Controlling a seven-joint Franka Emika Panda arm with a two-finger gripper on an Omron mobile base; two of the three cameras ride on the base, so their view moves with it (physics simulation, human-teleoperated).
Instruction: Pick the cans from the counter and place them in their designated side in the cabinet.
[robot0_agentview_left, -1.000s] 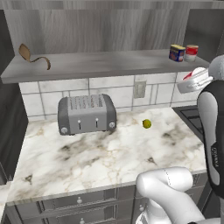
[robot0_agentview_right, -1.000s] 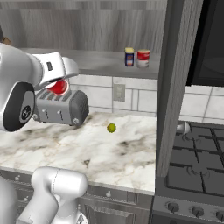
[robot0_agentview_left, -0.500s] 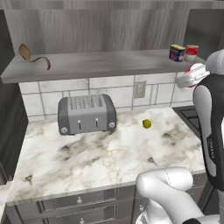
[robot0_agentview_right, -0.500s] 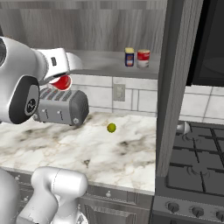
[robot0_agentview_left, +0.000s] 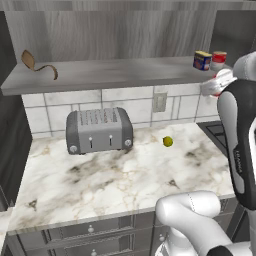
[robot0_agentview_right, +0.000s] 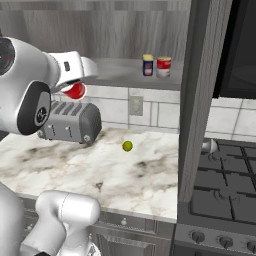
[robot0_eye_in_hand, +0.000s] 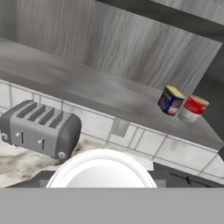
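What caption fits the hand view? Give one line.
End effector carries a white-lidded can toward the shelf holding two cans.

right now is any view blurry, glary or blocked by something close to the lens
Hand view: soft and pixelated, with the held can's white lid looming large at the bottom. Left base view: even light, no glare, and the arm hides the right edge. Right base view: the arm crowds the left, and a dark cabinet panel cuts through right of the middle.
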